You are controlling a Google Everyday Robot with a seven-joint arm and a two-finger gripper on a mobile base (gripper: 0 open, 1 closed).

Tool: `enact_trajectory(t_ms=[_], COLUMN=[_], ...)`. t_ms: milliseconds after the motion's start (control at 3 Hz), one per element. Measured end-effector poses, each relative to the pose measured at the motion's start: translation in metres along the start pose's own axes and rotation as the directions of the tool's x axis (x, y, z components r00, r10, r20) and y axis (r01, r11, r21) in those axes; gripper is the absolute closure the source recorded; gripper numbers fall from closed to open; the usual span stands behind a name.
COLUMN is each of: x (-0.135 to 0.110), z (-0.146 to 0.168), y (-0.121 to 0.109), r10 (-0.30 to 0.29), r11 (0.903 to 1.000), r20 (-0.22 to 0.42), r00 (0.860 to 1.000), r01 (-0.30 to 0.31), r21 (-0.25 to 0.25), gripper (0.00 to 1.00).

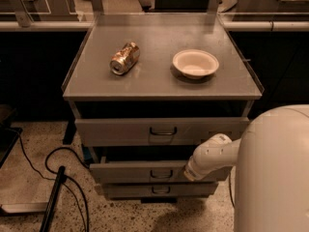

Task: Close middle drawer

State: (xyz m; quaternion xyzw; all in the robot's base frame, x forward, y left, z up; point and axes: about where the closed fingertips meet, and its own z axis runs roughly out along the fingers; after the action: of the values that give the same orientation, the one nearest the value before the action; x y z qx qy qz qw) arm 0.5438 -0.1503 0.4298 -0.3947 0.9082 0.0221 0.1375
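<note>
At mid drawer (130, 172) front R end, tool (189, 174), can (124, 58) label unreadable

My gripper (189, 173) is at the front panel of the middle drawer (135, 172), just right of its small dark handle (160, 174). My white arm (215, 154) reaches it from the right side. The middle drawer stands out a little, with a dark gap above it. Directly above it is the top drawer (116, 131), directly below it the bottom drawer (128, 191). Higher above the middle drawer, on the grey cabinet top (159, 86), a golden can (124, 58) lies on its side to the left and a white bowl (195, 64) stands to the right. Left of the middle drawer, black cables (72, 177) lie on the floor.
</note>
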Motion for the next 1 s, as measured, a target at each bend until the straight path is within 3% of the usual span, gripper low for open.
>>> enact_trajectory(t_ms=[333,1000], x=[0.0,0.0], z=[0.0001,0.0001], y=[-0.0009,-0.0009], r10=[0.001,0.001], r11=[1.0,1.0], r20=[-0.001,-0.001], r00=[1.0,1.0], r01=[-0.001,-0.001], r21=[0.002,0.002], gripper=[0.82,0.34])
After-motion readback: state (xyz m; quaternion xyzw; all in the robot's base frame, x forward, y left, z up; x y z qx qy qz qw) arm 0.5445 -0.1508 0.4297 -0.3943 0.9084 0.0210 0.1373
